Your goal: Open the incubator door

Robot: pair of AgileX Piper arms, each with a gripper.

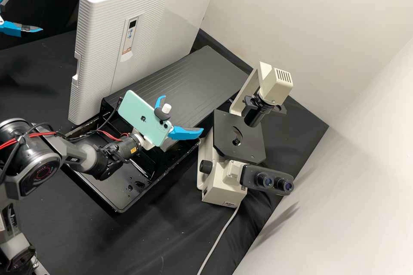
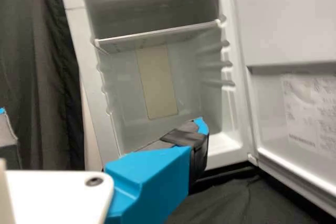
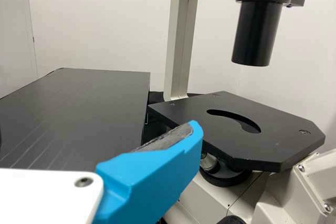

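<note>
Incubator [image 1: 189, 8] with its door [image 1: 99, 51] standing open.
Left gripper [image 1: 28, 10], high view: fingers spread wide, holding nothing, apart from the door; the left wrist view looks onto the incubator's inner shelf [image 2: 157, 36]. Right gripper [image 1: 183, 113] (a pale green phone [image 1: 140, 114] is mounted behind its fingers): likewise wide open and empty, near the microscope [image 1: 223, 124] on the bench [image 1: 172, 232].

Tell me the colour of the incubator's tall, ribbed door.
The tall, ribbed incubator door is white; it shows best in the high view.
</note>
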